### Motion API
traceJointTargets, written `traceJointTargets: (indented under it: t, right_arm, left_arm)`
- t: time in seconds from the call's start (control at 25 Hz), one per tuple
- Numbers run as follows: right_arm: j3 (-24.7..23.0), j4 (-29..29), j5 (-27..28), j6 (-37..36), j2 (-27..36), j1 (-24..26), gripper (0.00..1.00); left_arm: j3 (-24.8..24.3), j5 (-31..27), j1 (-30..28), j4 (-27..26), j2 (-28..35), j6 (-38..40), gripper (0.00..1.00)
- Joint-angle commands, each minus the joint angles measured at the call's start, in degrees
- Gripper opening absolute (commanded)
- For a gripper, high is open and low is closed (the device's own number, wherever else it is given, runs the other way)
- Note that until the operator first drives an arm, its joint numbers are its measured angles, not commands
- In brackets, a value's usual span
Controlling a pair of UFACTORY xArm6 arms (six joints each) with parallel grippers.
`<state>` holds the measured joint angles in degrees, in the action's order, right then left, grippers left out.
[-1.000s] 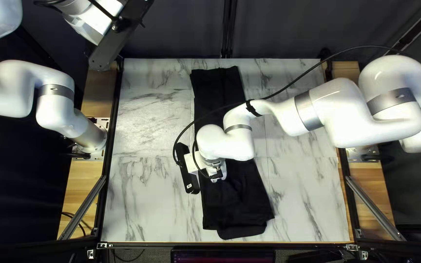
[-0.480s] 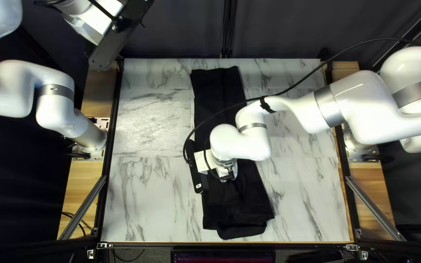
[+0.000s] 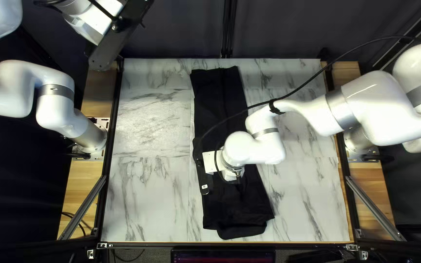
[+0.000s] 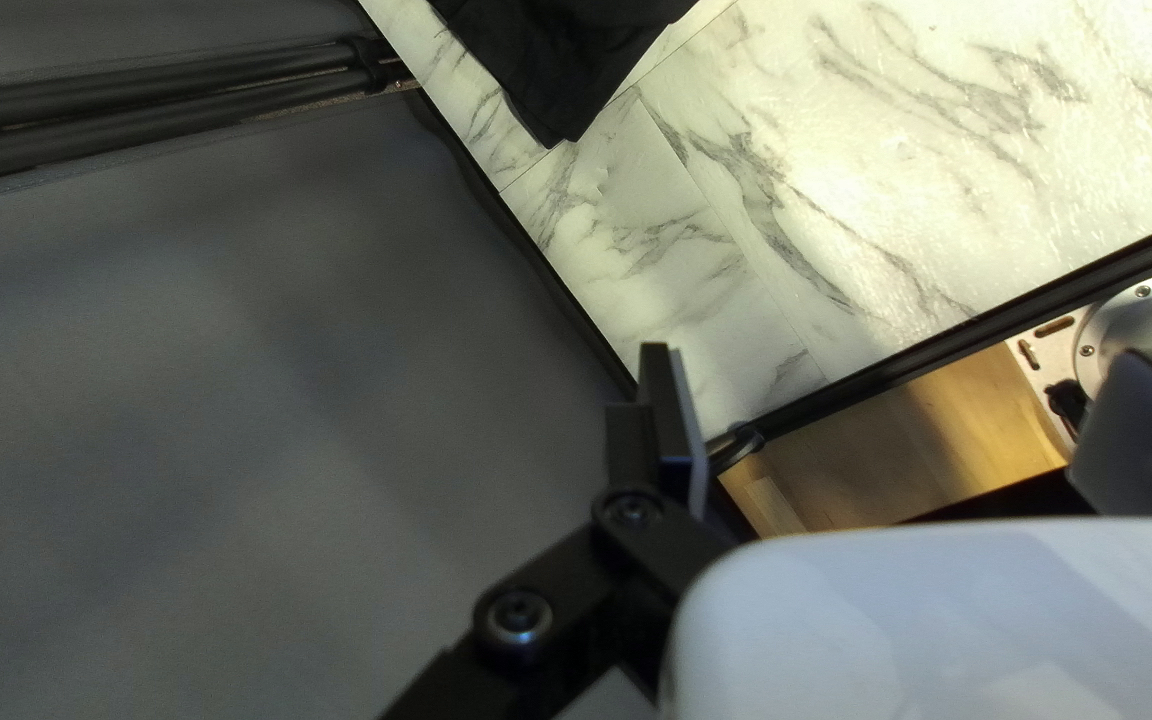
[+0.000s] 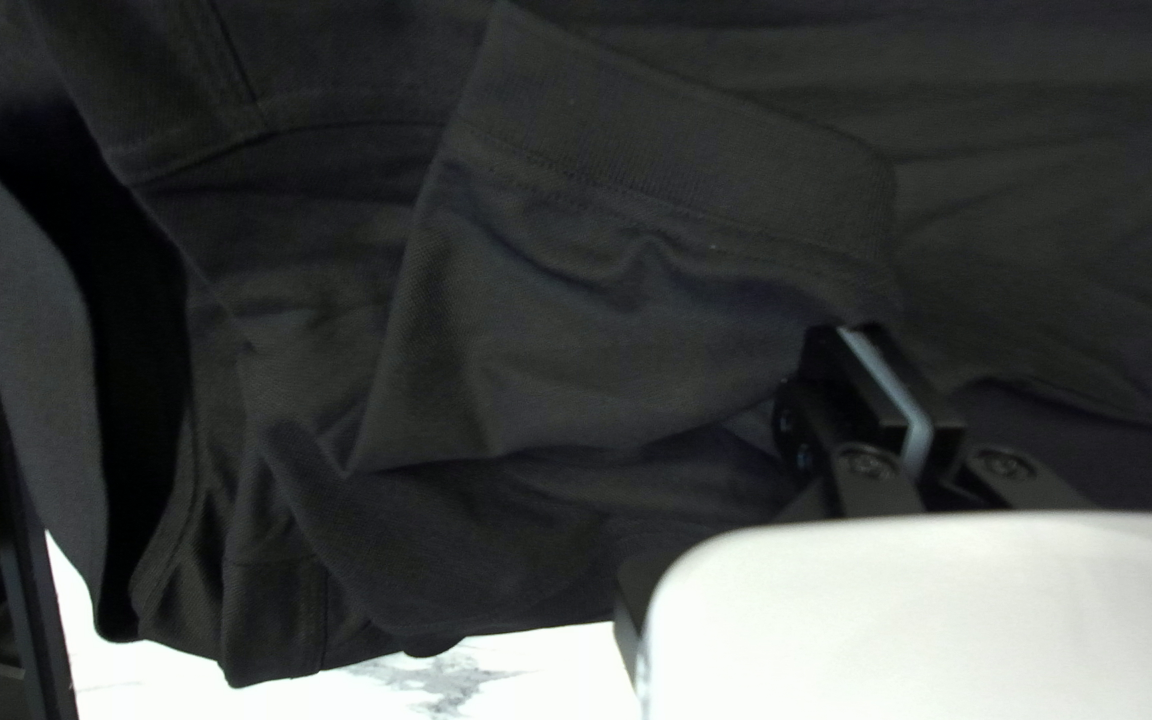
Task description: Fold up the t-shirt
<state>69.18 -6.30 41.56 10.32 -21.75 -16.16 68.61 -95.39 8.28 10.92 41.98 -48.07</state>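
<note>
Right gripper (image 3: 231, 171): above the black T-shirt, its 2 fingers closed together, pinching a corner of the hemmed flap (image 5: 656, 294).
T-shirt (image 3: 235, 209): under and around my right gripper, a long strip on the marble tabletop (image 3: 147, 195), with wrinkled layers near the fingertips.
Left gripper (image 3: 93, 24): raised near the table's far left corner, 2 fingers spread wide.
Curtain (image 4: 270, 400): beside my left gripper; the T-shirt's far end lies well ahead of it.
</note>
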Motion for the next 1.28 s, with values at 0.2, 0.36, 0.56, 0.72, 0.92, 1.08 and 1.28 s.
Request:
traceJointTargets:
  t: [0.2,0.36,0.56,0.72,0.92,1.08,1.28]
  right_arm:
    - [-0.70,4.79,1.06,-4.58,-0.99,1.88,1.00]
    - [0.81,2.14,4.79,-0.92,-0.37,0.77,1.00]
    - [2.95,-0.89,7.04,1.83,-2.43,0.22,1.00]
    - [4.41,1.72,7.40,-2.37,-5.16,1.36,1.00]
    - [5.64,3.71,10.57,-6.05,-5.72,1.55,0.98]
    - [2.13,4.21,10.71,-7.42,-3.02,2.42,0.97]
    - [2.57,5.40,12.30,-10.66,-3.57,3.26,0.83]
  left_arm:
    - [0.00,0.00,0.00,0.00,0.00,0.00,1.00]
    - [0.00,0.00,0.00,0.00,0.00,0.00,1.00]
    - [0.00,0.00,0.00,0.00,0.00,0.00,1.00]
    - [0.00,0.00,0.00,0.00,0.00,0.00,1.00]
    - [0.00,0.00,0.00,0.00,0.00,0.00,1.00]
    - [0.00,0.00,0.00,0.00,0.00,0.00,1.00]
    - [0.00,0.00,0.00,0.00,0.00,0.00,1.00]
